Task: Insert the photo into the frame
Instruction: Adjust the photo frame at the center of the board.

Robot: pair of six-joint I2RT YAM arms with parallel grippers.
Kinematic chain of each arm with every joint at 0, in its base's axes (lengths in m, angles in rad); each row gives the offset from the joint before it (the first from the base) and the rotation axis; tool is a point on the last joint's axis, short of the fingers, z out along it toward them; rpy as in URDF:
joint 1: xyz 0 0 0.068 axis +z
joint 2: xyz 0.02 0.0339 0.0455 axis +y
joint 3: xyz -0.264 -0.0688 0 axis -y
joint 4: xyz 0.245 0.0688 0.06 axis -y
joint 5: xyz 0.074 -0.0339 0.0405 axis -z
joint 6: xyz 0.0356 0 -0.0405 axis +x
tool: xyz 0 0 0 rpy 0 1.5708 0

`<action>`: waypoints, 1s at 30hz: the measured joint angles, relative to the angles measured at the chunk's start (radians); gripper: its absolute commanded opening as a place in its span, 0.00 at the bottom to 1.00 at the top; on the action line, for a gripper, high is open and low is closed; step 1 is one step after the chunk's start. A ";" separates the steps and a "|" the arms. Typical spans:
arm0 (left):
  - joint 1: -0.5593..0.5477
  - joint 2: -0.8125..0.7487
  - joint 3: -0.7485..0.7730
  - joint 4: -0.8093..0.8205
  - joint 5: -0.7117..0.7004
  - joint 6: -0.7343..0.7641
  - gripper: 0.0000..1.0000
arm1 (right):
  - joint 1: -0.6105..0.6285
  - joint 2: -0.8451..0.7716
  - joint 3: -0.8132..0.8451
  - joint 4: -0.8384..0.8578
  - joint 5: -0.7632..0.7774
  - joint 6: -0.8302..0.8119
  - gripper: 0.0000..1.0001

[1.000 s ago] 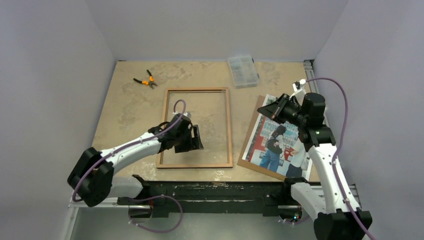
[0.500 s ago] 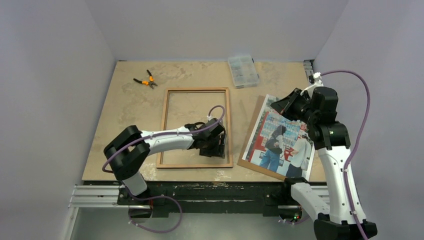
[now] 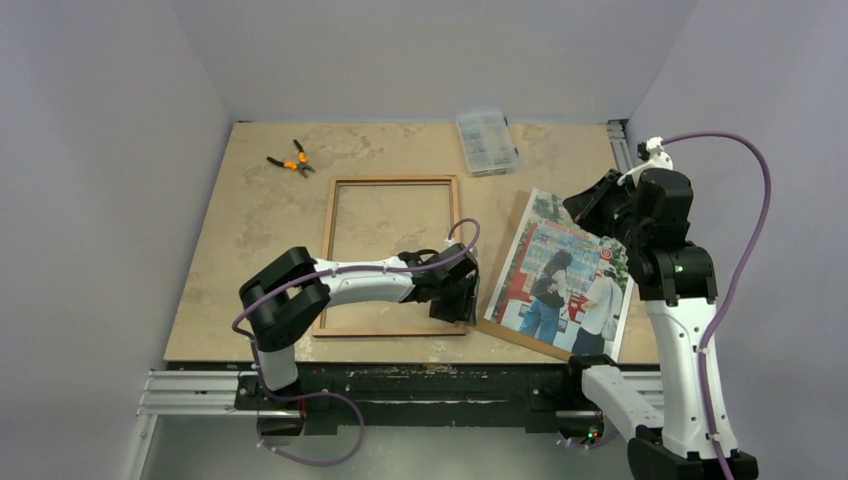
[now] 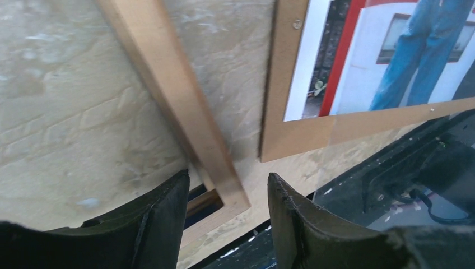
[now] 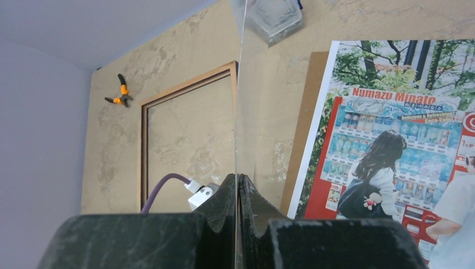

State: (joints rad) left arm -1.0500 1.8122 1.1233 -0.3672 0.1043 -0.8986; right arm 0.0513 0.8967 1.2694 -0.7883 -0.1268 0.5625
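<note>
One frame corner sits between the left gripper's spread jaws.

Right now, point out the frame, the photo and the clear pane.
the frame [image 3: 395, 180], top external view, on its far rail.
the photo [image 3: 555, 285], top external view, on the dark-haired figure near its middle.
the clear pane [image 5: 240, 101], right wrist view, on its thin upright edge.

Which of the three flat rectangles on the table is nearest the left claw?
The thin light-wood picture frame: its corner lies between the left gripper's open fingers. The brown board and glossy photo lie farther off.
</note>
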 measured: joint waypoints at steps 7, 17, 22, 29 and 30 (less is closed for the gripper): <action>-0.039 0.033 0.030 0.023 0.026 -0.026 0.49 | 0.000 0.000 0.043 -0.028 0.048 -0.016 0.00; -0.093 0.065 0.059 0.043 0.052 -0.062 0.48 | 0.000 0.000 0.060 -0.035 0.079 -0.026 0.00; -0.118 0.086 0.075 0.069 0.083 -0.080 0.57 | 0.000 0.000 0.060 -0.036 0.084 -0.030 0.00; -0.117 0.069 0.075 0.084 0.091 -0.085 0.79 | 0.000 0.000 0.060 -0.037 0.082 -0.033 0.00; -0.113 0.056 0.067 0.083 0.089 -0.085 0.80 | 0.000 0.000 0.060 -0.037 0.081 -0.033 0.00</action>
State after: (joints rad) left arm -1.1629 1.8687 1.1904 -0.2840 0.1936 -0.9840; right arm 0.0513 0.8970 1.3289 -0.8249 -0.0460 0.5293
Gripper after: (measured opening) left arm 0.762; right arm 0.003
